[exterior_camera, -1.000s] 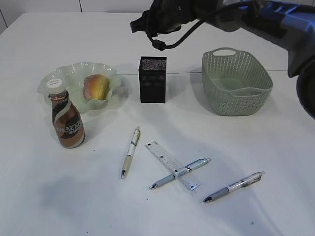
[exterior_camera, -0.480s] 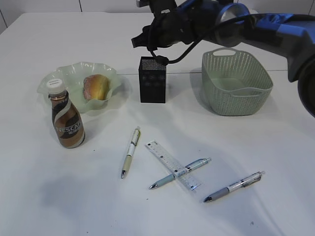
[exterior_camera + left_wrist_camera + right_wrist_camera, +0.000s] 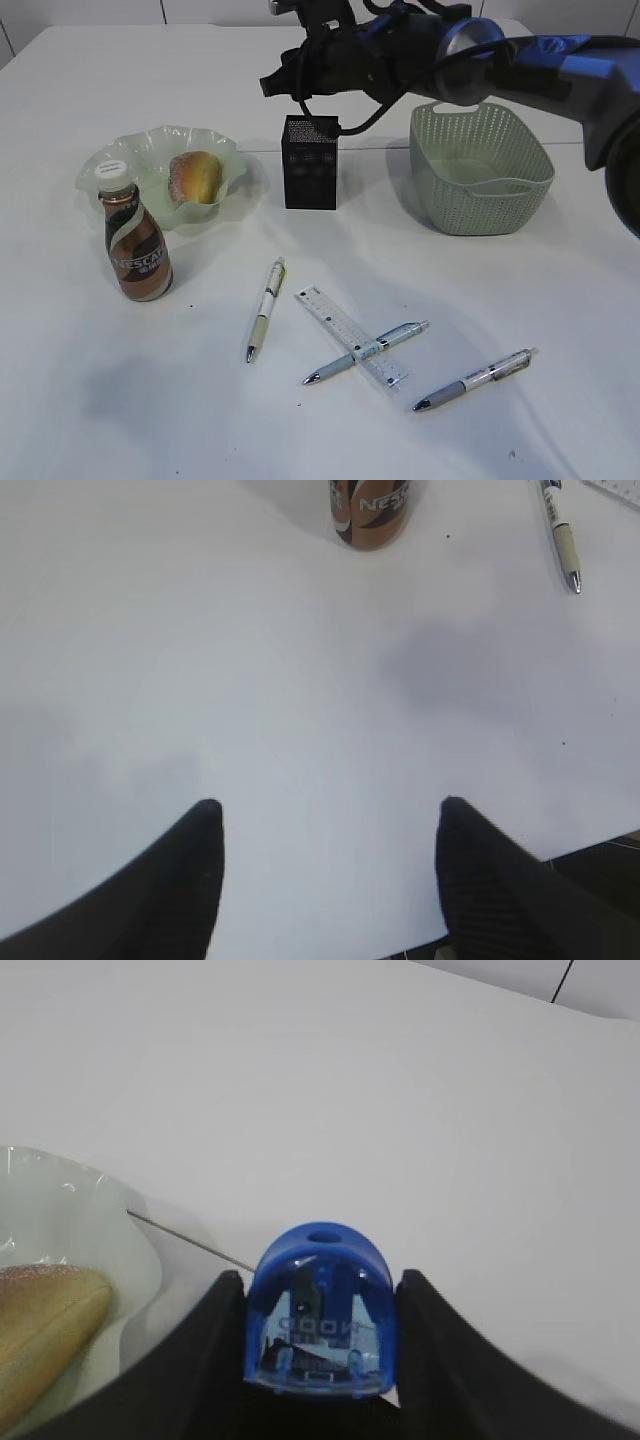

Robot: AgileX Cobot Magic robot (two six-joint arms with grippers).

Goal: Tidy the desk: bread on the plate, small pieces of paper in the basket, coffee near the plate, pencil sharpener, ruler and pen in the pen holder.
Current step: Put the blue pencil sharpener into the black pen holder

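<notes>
A blue pencil sharpener (image 3: 322, 1310) is clamped between the fingers of my right gripper (image 3: 321, 1277). In the exterior view the right gripper (image 3: 275, 82) hangs just above and behind the black pen holder (image 3: 310, 162). The bread (image 3: 195, 177) lies in the wavy green plate (image 3: 150, 145), and the coffee (image 3: 137, 247) stands in front of it. The ruler (image 3: 345, 332) lies across one of three pens (image 3: 365, 352) on the desk (image 3: 80, 400). My left gripper (image 3: 330, 804) is open over bare desk. Small pieces of paper are out of view.
The green basket (image 3: 480, 165) stands to the right of the pen holder. Loose pens lie at the front middle (image 3: 265, 310) and front right (image 3: 475, 379). The left wrist view shows the coffee (image 3: 370, 510) base and a pen tip (image 3: 560, 535) far ahead.
My right arm has come down only slightly with the sharpener, over the pen holder. Nothing on the desk has moved.
</notes>
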